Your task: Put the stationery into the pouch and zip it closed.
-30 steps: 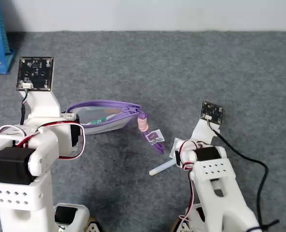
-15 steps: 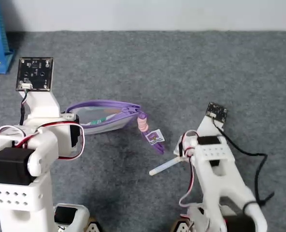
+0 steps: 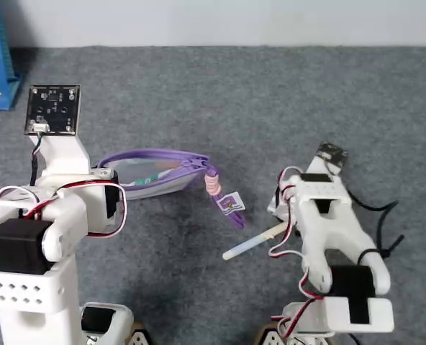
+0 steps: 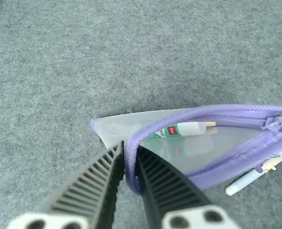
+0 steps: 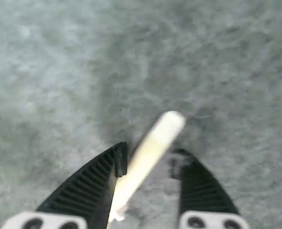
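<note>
On the left side of the grey felt-covered tabletop, the clear pouch lies with its purple zipper open. The left hand is pressed together on the zipper rim at the pouch's closed corner. This looks like a way to anchor the pouch and prop its mouth up, so that things can slide in. One white tube with a green label already lies inside. A pink bead charm and a small tag hang from the zipper pull at the mouth end, pointing toward the other arm. Just beyond that tag, a white pen rests flat on the tabletop, outside the pouch and near its mouth. The right hand is lowered over the pen's far end with its jaws spread, one on each side of the barrel. One jaw looks to be touching the barrel and the other stands off a little, so the pen is straddled rather than clamped. The likely step in hand is closing on the pen and carrying it into the held-open mouth. The zipper is not yet drawn.
</note>
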### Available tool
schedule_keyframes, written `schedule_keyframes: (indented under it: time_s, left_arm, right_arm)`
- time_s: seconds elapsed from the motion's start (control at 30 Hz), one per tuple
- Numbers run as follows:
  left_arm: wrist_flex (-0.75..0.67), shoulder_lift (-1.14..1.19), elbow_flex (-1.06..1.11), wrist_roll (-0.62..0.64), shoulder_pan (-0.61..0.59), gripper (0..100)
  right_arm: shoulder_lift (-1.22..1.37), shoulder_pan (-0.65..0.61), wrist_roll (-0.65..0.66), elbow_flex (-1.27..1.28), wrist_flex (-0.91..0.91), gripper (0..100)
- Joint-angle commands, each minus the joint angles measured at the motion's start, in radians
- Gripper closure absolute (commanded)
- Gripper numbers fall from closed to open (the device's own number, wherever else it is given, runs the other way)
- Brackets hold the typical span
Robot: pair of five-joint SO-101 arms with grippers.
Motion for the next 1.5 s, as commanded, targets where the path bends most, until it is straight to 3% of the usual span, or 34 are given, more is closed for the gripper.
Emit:
schedule_keyframes:
  time_s: [0.0,0.27,0.53,0.93,1.1,1.47]
  left_arm:
    - [0.006,-0.005,-0.001,0.008,0.003,99]
    - [0.006,-0.005,-0.001,0.008,0.003,99]
    - [0.006,-0.005,-0.001,0.008,0.003,99]
    - [0.002,-0.005,0.015,0.008,0.003,99]
    - [0.002,-0.005,0.016,0.008,0.003,99]
    - [0.002,-0.005,0.015,0.008,0.003,99]
  right_arm:
    - [0.039,0.002,-0.005,-0.078,0.021,98.9]
    - [-0.027,-0.004,-0.003,-0.232,0.254,99.1]
    - [-0.334,-0.035,0.038,-0.299,0.394,99.1]
    - [-0.862,-0.369,0.075,-0.301,0.395,99.1]
    - [-0.947,-0.427,0.084,-0.301,0.278,99.1]
    - [-1.023,-0.530,0.114,-0.301,-0.171,99.1]
